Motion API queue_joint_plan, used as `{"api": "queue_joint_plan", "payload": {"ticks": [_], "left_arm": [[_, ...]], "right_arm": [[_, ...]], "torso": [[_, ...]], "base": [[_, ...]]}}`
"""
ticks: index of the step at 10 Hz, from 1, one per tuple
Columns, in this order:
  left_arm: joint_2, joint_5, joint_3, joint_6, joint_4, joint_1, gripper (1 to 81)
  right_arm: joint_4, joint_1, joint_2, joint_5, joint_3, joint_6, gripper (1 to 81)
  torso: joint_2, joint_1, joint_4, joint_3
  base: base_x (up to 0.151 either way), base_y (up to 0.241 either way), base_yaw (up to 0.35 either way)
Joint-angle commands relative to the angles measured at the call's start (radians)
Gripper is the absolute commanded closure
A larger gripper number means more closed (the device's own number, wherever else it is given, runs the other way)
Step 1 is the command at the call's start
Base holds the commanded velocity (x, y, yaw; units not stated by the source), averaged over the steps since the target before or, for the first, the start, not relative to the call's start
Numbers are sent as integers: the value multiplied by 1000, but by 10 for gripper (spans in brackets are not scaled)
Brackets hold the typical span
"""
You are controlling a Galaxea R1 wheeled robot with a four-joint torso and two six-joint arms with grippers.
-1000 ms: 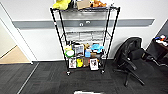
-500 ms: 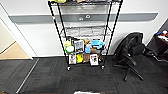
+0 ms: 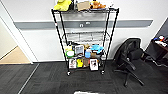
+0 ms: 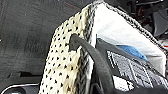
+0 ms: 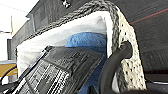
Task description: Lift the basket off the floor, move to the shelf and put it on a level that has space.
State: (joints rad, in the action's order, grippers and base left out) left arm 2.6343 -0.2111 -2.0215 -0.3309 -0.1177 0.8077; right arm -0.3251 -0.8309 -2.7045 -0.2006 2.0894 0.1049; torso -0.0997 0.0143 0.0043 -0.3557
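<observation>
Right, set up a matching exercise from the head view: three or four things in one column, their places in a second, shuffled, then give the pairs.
Things:
1. yellow plush toy
2. black swivel office chair
3. tan wooden flooring
4. green round container

Places:
A. right of the black wire rack
B. past the doorway, left
C. rack's top tier
D. rack's third tier down

Pairs: 1-C, 2-A, 3-B, 4-D
</observation>
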Motion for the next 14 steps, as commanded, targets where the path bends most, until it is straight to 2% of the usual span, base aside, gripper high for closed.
{"api": "queue_joint_plan", "payload": {"ticks": [1,3,4,5,6,10,14], "left_arm": [[-6,-28,47,6,-28,-118,811],[-32,-27,98,13,-28,-118,811],[-66,-16,157,21,-28,-117,811],[-110,36,219,21,-30,-117,811],[-156,71,282,21,-30,-113,811],[-299,131,490,21,-30,-112,811],[-368,148,592,21,-30,-113,811]], "right_arm": [[-29,110,-1,-54,-57,-4,811],[-29,110,4,-56,-66,-4,811],[-29,112,21,-54,-101,-4,811],[-28,115,51,-49,-156,-4,811],[-28,120,85,-45,-216,-4,811],[-29,127,219,20,-443,7,811],[-34,146,315,58,-597,10,811]], "torso": [[0,0,0,88],[0,-1,0,151],[0,-2,0,93],[0,-2,0,121],[-1,-3,0,130],[-1,-3,0,136],[-1,-4,0,136]], "base": [[0,0,0],[0,0,0],[0,0,0],[0,0,0],[0,0,0],[0,0,0],[0,0,0]]}}
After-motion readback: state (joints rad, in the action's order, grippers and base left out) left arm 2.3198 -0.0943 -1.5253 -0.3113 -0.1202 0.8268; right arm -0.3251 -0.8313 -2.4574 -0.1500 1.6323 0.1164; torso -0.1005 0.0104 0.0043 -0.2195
